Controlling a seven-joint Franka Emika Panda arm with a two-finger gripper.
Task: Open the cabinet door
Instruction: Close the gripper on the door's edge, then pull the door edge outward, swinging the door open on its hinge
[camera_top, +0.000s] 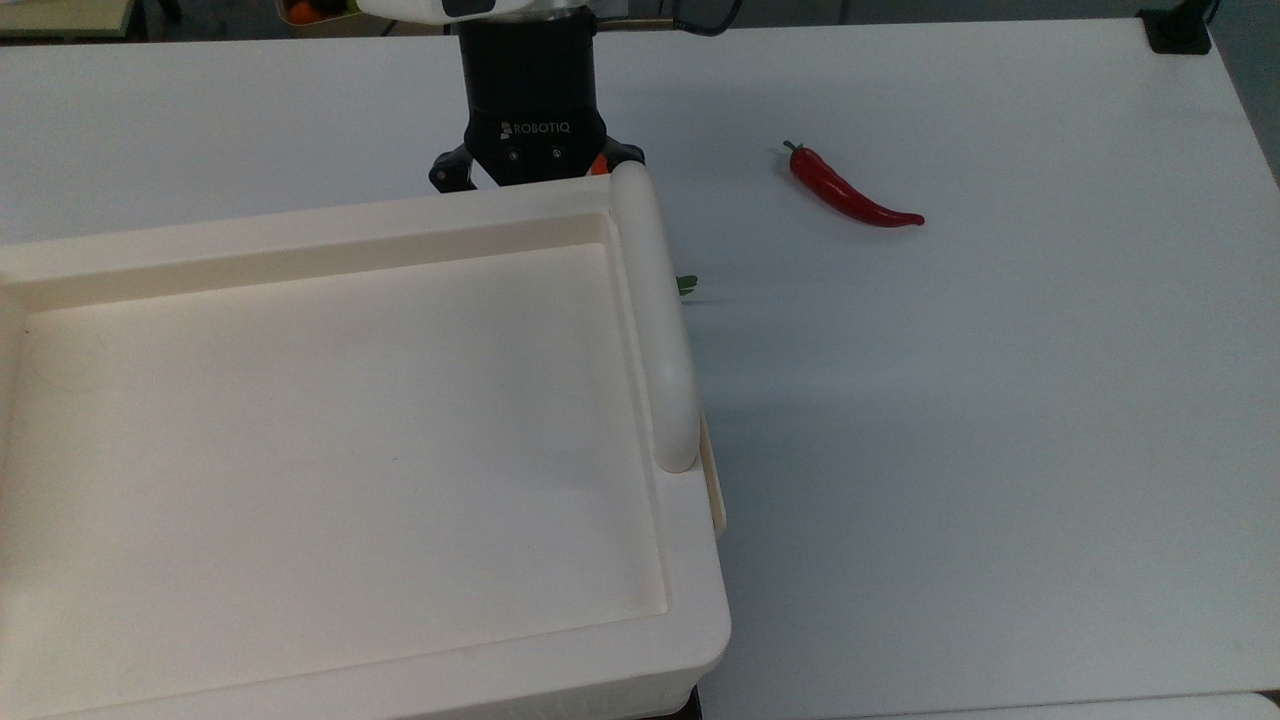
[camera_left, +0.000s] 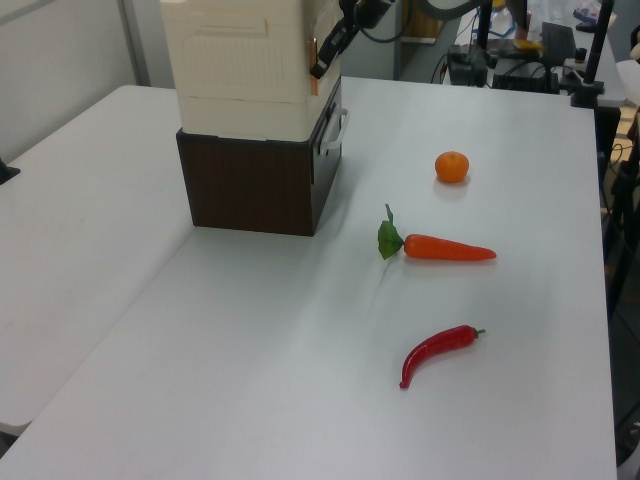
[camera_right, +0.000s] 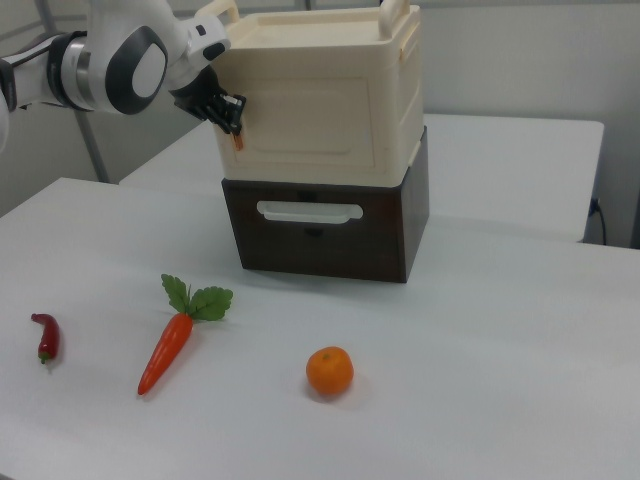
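We saw the black two-finger tool (camera_right: 232, 120) at the edge of the flat rectangular cream plastic cabinet door (camera_right: 310, 108), the edge on the right view's left. We could not tell whether the tool was open or closed. Well below it, an orange plastic carrot (camera_right: 165, 352) lay on the white table (camera_right: 500, 350).

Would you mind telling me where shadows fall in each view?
Top view: a soft shadow spreads on the table beside the cabinet. Left view: faint shadows under the carrot and chili. Right view: the orange casts a soft shadow.
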